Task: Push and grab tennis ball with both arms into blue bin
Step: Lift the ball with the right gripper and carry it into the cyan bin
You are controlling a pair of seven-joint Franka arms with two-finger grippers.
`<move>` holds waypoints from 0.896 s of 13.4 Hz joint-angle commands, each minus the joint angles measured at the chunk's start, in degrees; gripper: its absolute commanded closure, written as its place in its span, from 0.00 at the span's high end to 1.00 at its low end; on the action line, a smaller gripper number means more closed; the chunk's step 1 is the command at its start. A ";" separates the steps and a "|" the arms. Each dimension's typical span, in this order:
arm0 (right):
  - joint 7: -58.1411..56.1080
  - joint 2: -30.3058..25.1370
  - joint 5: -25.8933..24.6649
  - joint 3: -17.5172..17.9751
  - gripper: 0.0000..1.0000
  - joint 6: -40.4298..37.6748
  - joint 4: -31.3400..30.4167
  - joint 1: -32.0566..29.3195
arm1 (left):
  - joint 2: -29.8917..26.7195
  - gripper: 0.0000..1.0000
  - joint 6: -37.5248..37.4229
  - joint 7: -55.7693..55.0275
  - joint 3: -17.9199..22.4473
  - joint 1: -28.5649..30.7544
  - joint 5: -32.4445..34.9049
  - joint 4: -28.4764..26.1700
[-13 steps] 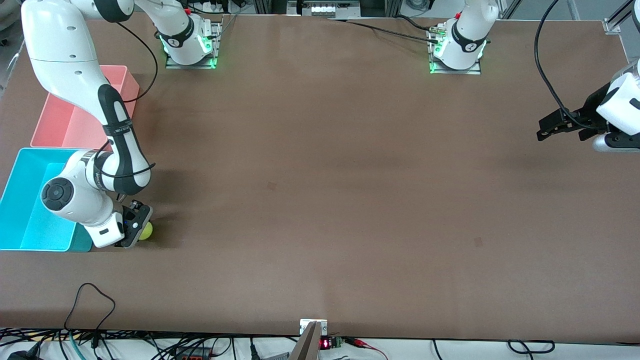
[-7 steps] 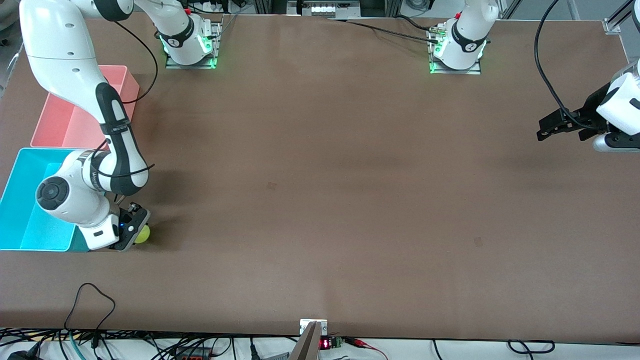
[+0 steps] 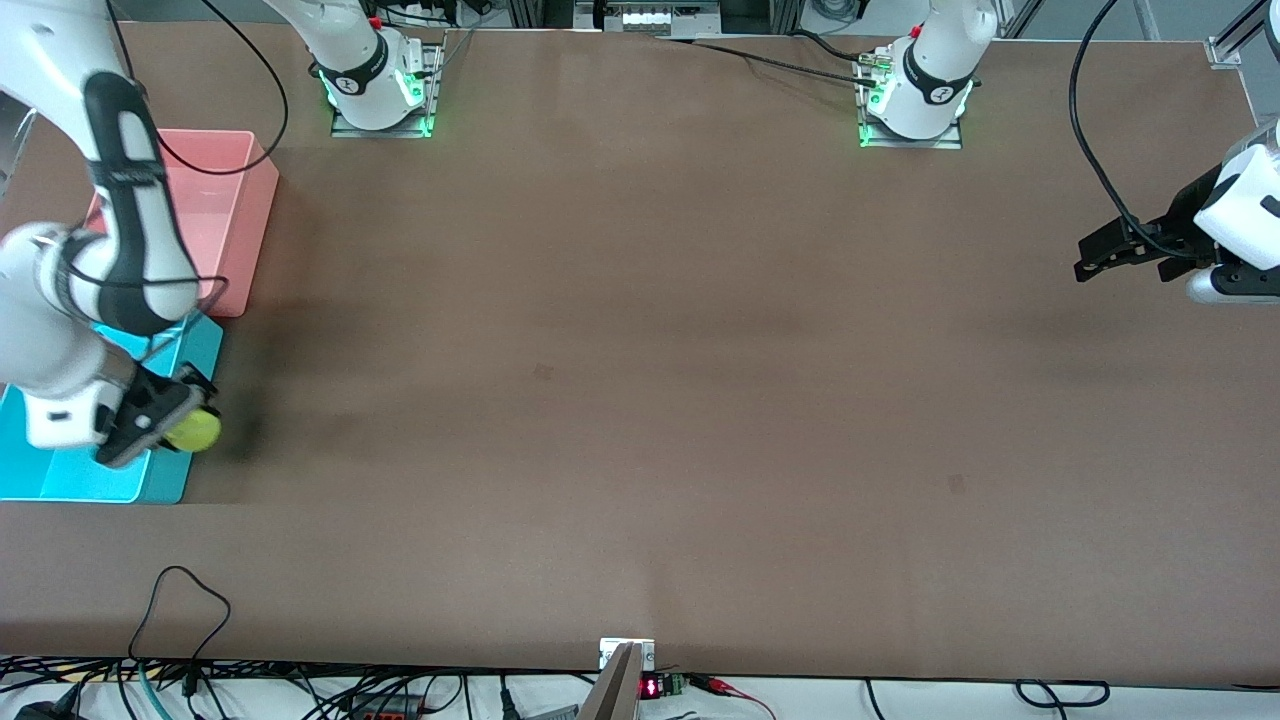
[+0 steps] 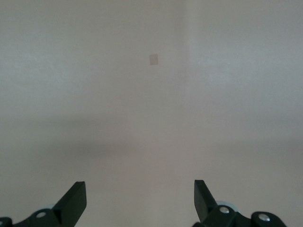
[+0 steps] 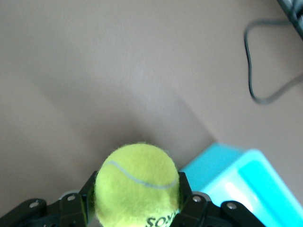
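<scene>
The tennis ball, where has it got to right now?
The tennis ball is clamped in the right gripper, up in the air over the blue bin's rim at the right arm's end of the table.

Dark printed lettering on the tennis ball (image 5: 137, 184) reads only in part, "SO" and perhaps an "X", cut by the frame's edge; nothing else is legible.

one tennis ball (image 3: 194, 430), one blue bin (image 3: 100, 485), one pink bin (image 3: 240, 200), two arms (image 3: 120, 200)
</scene>
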 commanded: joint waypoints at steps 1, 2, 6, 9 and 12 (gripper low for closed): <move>1.35 -7.36 -2.39 -0.19 0.00 -4.86 -4.43 -4.21 | 0.09 1.00 -0.93 1.28 -0.23 0.30 -0.30 1.14; 1.35 -7.64 -3.19 -1.51 0.00 -5.32 -4.43 -5.01 | 0.09 1.00 -0.93 1.28 -0.23 0.30 -0.30 1.14; 10.99 -6.77 -4.59 -5.30 0.00 -5.41 -5.40 -6.16 | 0.09 1.00 -0.75 1.28 -0.40 0.30 -0.30 1.14; 17.77 -3.44 -5.66 -5.30 0.00 -4.88 -5.40 -8.00 | -0.08 1.00 -1.72 1.28 -0.14 0.39 -0.91 1.58; 19.19 0.78 -5.57 -5.56 0.00 -1.81 -5.31 -9.41 | -0.43 1.00 -2.34 1.36 -0.40 0.30 -0.57 1.58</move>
